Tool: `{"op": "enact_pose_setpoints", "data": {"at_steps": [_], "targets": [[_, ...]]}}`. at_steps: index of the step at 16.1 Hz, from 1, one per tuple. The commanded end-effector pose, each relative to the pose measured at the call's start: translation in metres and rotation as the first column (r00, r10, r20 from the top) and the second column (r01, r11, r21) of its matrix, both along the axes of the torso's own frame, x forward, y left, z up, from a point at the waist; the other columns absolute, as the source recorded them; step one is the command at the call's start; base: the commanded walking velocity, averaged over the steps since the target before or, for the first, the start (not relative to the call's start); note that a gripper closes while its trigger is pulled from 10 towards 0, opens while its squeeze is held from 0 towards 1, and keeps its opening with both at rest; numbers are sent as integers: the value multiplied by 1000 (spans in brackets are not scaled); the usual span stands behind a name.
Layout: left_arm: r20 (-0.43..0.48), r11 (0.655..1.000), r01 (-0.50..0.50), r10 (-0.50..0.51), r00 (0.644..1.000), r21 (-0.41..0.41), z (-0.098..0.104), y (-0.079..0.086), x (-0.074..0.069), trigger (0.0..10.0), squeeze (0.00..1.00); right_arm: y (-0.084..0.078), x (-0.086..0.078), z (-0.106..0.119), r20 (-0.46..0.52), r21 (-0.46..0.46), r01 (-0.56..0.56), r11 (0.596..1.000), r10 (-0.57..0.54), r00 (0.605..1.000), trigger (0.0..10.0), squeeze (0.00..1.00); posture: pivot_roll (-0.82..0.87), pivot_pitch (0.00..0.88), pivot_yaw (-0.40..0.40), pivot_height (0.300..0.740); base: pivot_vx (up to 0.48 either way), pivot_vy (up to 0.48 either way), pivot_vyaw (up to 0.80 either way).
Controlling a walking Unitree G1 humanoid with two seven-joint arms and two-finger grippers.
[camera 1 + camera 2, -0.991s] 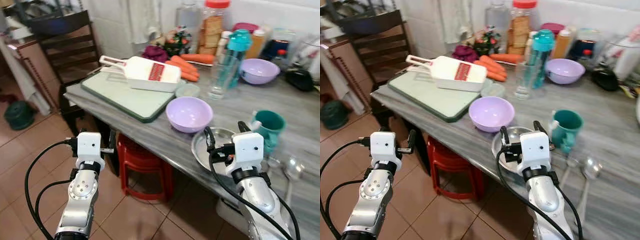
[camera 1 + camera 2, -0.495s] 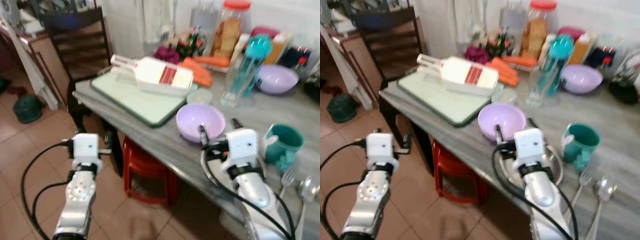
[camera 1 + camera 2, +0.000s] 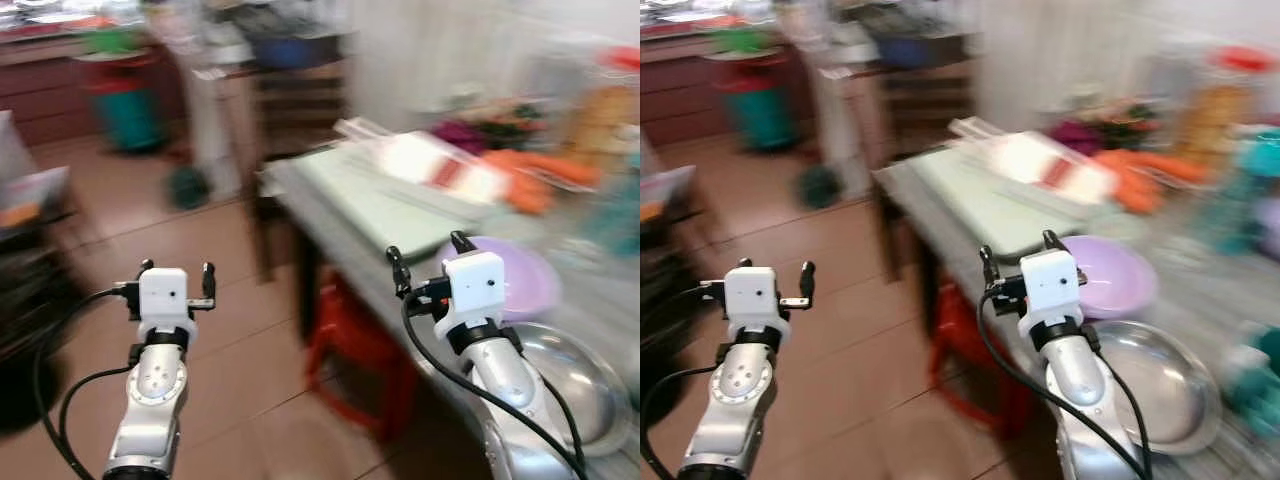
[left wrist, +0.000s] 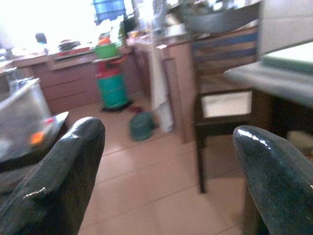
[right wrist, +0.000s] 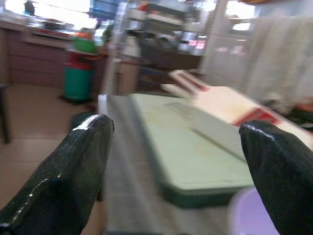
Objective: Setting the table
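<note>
Fingers of both grippers stand spread and empty: left gripper (image 3: 176, 277) over the floor, right gripper (image 3: 428, 264) at the table (image 3: 345, 225) edge. Judged progress: one place laid. Metal plate (image 3: 585, 378) lies below and behind the right fingers, lilac bowl (image 3: 525, 280) just beyond them, apart.

A red stool (image 3: 362, 350) stands under the surface's near edge — tiled floor (image 3: 240, 300) around it. Far left, a dark chair (image 4: 222, 93), a green bin (image 4: 113, 88) and a small green pot (image 4: 142, 126).
</note>
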State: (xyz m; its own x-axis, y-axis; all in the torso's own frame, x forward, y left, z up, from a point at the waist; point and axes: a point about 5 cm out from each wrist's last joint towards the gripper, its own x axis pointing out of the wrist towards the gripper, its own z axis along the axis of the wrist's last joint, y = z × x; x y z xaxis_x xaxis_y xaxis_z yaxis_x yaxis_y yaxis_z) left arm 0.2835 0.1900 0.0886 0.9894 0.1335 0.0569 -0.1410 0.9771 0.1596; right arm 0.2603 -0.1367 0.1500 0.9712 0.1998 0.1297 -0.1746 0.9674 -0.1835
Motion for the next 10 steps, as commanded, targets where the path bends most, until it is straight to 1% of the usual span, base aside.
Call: {"op": "enact_pose_setpoints", "data": {"at_steps": [1, 8, 10], "targets": [[19, 1000, 0, 0, 1000, 15, 5, -1, 2, 10000, 0, 0, 0, 2, 14, 10, 2, 1000, -2, 1000, 10000, 0, -40, 0, -12, 740, 0, 0, 800], [16, 999, -30, 30, 999, 40, 5, 7, 1, 10000, 0, 3, 2, 0, 12, 25, -10, 1000, 9, 1000, 10000, 0, -19, 0, -11, 740, 0, 0, 800], [-9, 999, -36, 37, 999, 37, 1, 9, 0, 10000, 0, 5, 4, -1, 11, 37, -12, 999, 12, 1000, 10000, 0, -7, 0, -9, 740, 0, 0, 800]]}}
